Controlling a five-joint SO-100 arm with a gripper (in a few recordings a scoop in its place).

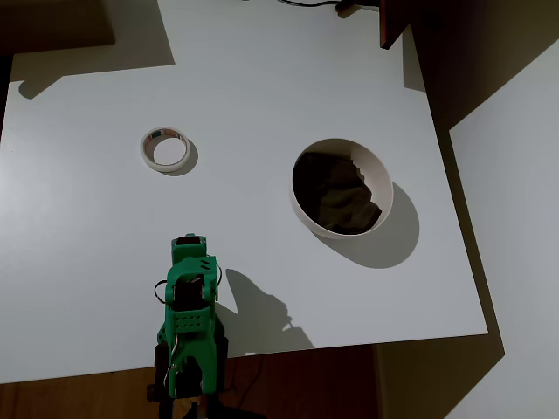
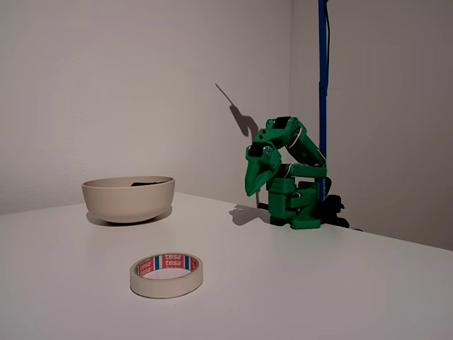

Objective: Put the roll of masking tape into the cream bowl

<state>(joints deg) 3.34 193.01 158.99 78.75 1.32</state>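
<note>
Tape: the roll of masking tape (image 1: 166, 149) lay flat on the white tabletop (image 1: 262, 78), well apart from the bowl.
Bowl: the cream bowl (image 1: 382, 179) stood upright, its inside dark.
Tool: the green tool (image 2: 253, 185) pointed down near the arm's base, fingers drawn together, holding nothing.
Arm: the green arm (image 2: 297, 152) was folded at the tabletop's edge.

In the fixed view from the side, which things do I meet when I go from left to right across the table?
cream bowl → roll of masking tape → green arm, folded, with its gripper pointing down above the table.
</note>
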